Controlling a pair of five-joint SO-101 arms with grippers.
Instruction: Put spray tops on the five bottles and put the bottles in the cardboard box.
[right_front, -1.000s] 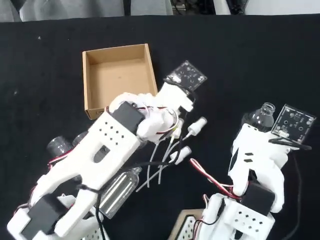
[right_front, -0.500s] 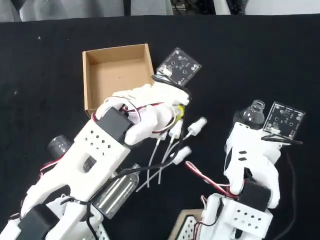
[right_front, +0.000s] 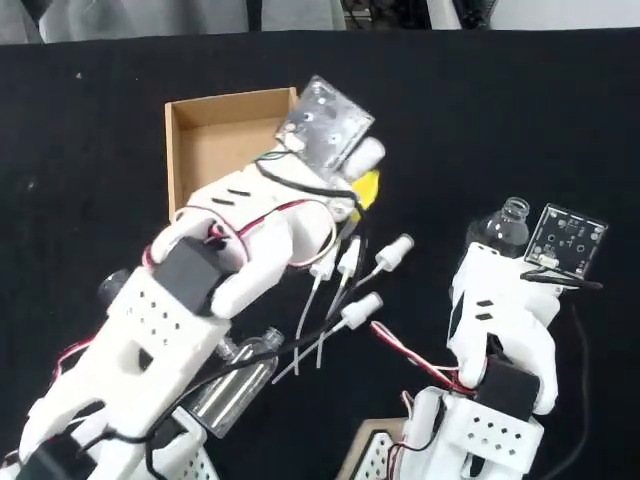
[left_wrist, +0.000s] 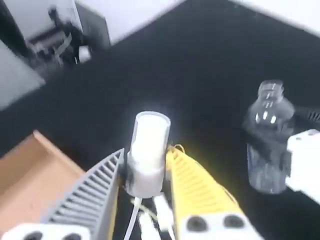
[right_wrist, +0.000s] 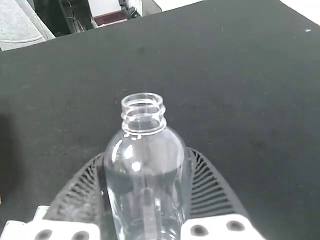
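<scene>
My left gripper (right_front: 362, 172) hangs above the table beside the near right corner of the cardboard box (right_front: 220, 150), shut on a white spray top (right_front: 369, 153). In the left wrist view that spray top (left_wrist: 147, 150) stands upright between the grey and yellow fingers of the left gripper (left_wrist: 146, 167), its dip tube hanging below. My right gripper (right_front: 495, 243) is at the right, shut on a clear open-necked bottle (right_front: 507, 222) held neck up. The right wrist view has this bottle (right_wrist: 144, 150) between the fingers of the right gripper (right_wrist: 146, 172).
Four loose spray tops (right_front: 396, 250) with long dip tubes lie on the black table between the arms. A clear bottle (right_front: 238, 372) lies under the left arm, another bottle (right_front: 117, 290) farther left. The box is open and empty.
My left gripper has risen and swung toward the box's corner, lifting the spray top off the table. The right arm shifted slightly left with its bottle, then held still.
</scene>
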